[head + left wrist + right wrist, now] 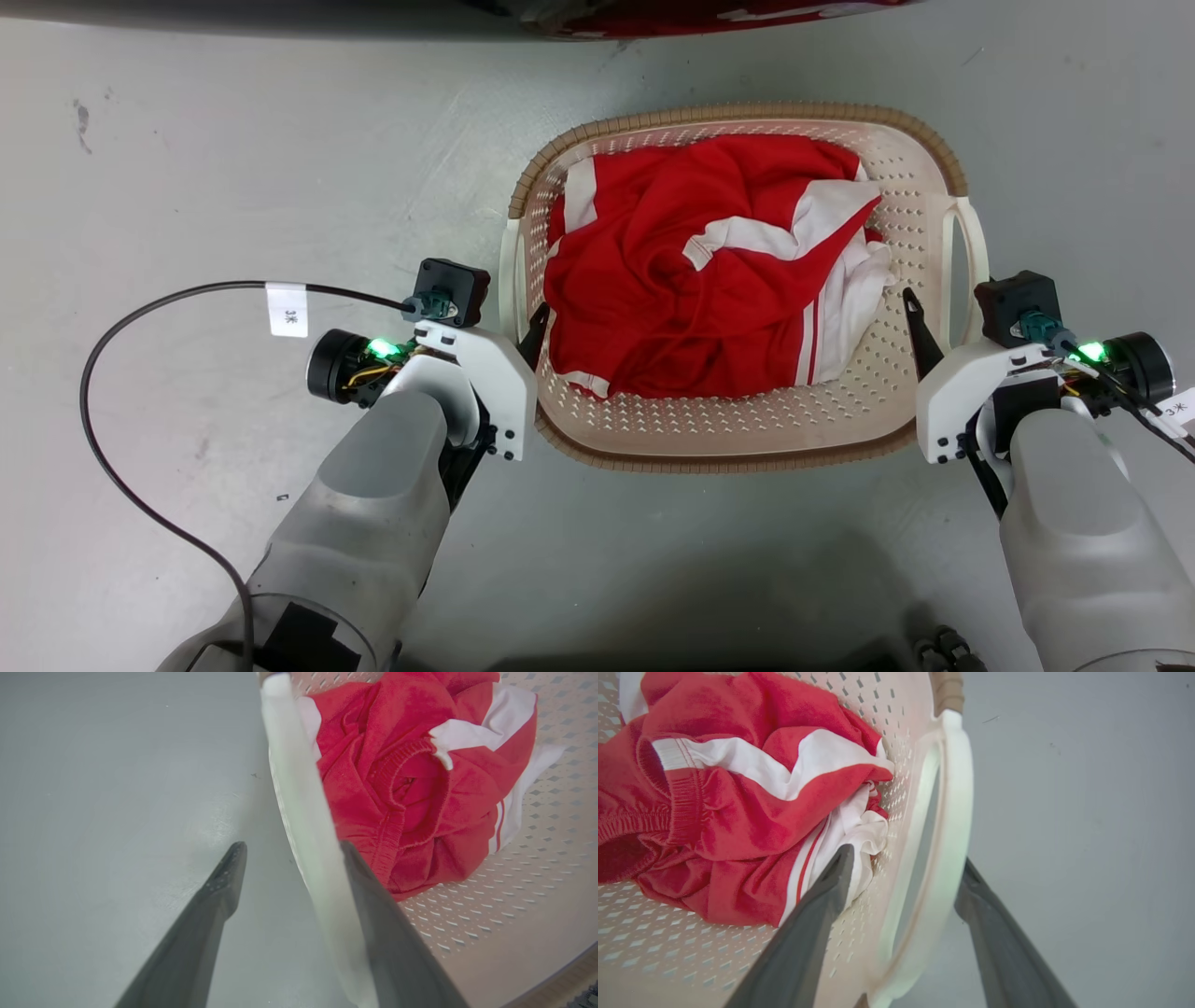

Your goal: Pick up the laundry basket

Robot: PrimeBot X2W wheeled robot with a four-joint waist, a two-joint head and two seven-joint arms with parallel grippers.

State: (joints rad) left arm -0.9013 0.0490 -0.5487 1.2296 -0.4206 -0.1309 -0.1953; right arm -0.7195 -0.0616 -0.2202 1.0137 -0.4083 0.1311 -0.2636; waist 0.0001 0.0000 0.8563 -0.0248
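The laundry basket point(747, 114) stands on the grey floor in the middle of the head view, cream-white and perforated with a brown rim. A crumpled red and white garment point(691, 280) lies inside it. My left gripper point(523, 327) is open and straddles the basket's left white handle point(509, 280). In the left wrist view the handle point(303, 812) runs between the fingers point(224, 882), close to the inner one. My right gripper point(938, 322) is open astride the right handle point(971, 252). One of its fingers point(822, 896) is inside the basket wall point(668, 952); the outer one sits behind the handle point(952, 812).
A dark red object point(700, 14) lies along the top edge of the head view, beyond the basket. A black cable point(93, 373) loops over the floor left of my left arm. Bare grey floor point(233, 140) surrounds the basket.
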